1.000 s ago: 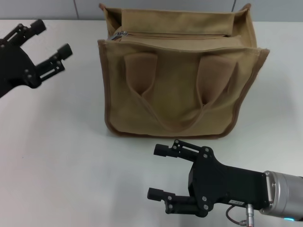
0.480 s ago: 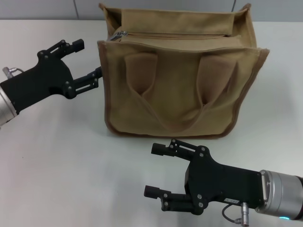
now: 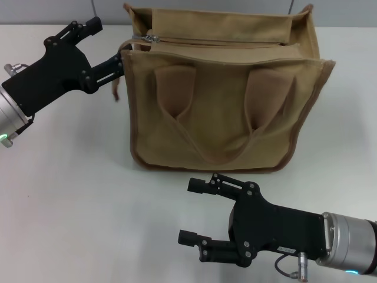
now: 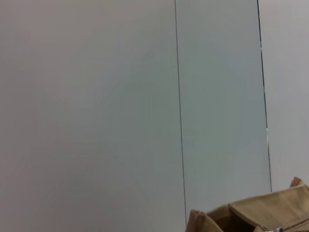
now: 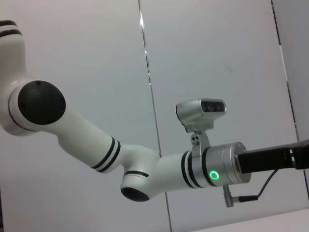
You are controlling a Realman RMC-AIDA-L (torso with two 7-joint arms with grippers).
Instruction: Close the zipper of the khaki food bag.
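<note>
The khaki food bag [image 3: 221, 112] stands upright in the middle of the table, handles hanging down its front. Its zipper [image 3: 224, 42] runs across the top panel, and the silver pull tab [image 3: 150, 39] sits at the left end. My left gripper [image 3: 108, 43] is open beside the bag's top left corner; its lower finger [image 3: 116, 61] reaches the corner edge, a short way left of the pull tab. My right gripper [image 3: 192, 211] hangs open in front of the bag, holding nothing. A corner of the bag [image 4: 251, 215] shows in the left wrist view.
The white table [image 3: 65, 194] extends left of and in front of the bag. Grey wall panels [image 4: 96, 106] stand behind. The right wrist view shows my left arm [image 5: 145, 169] with a green light.
My left gripper has swung in from the far left, then moved toward the bag's top left corner. The right gripper has shifted slightly left; the bag has stayed put.
</note>
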